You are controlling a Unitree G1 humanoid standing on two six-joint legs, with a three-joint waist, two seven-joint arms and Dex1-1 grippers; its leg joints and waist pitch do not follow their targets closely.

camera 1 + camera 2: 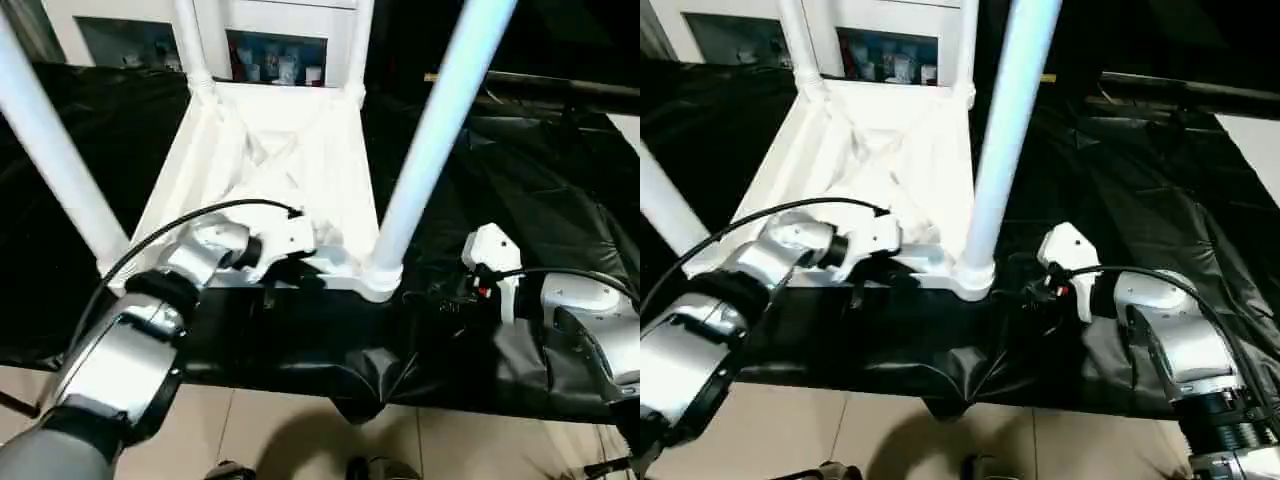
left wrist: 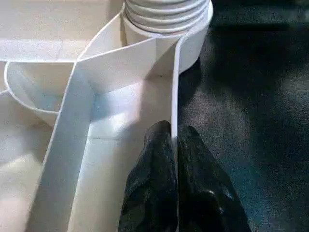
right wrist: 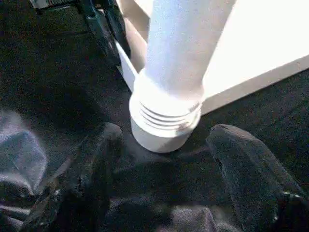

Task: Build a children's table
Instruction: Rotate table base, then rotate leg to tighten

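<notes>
White plastic dominates the bench: the children's table [image 1: 290, 150] lies upside down on a black cloth [image 1: 540, 180], its ribbed underside facing up and four tapered legs rising from the corner sockets. The left gripper [image 2: 173, 145] is pinched closed on the near side wall [image 2: 175, 87] of the tabletop, one black finger inside the rim and one outside, just beside the near-right leg [image 1: 440, 130]. The right gripper [image 3: 166, 145] stands wide apart and holds nothing, its fingers [image 3: 246, 169] flanking the ribbed socket [image 3: 166, 118] at that leg's base without touching it.

All four legs appear seated, so the work looks close to finished; the step in hand seems to be steadying the top while the last leg is checked or tightened. Doing it well likely means keeping the left pinch firm and square on the thin wall so the top cannot slide on the cloth, then bringing the right fingers in evenly around the socket, low on the leg, rather than pushing it sideways.
</notes>
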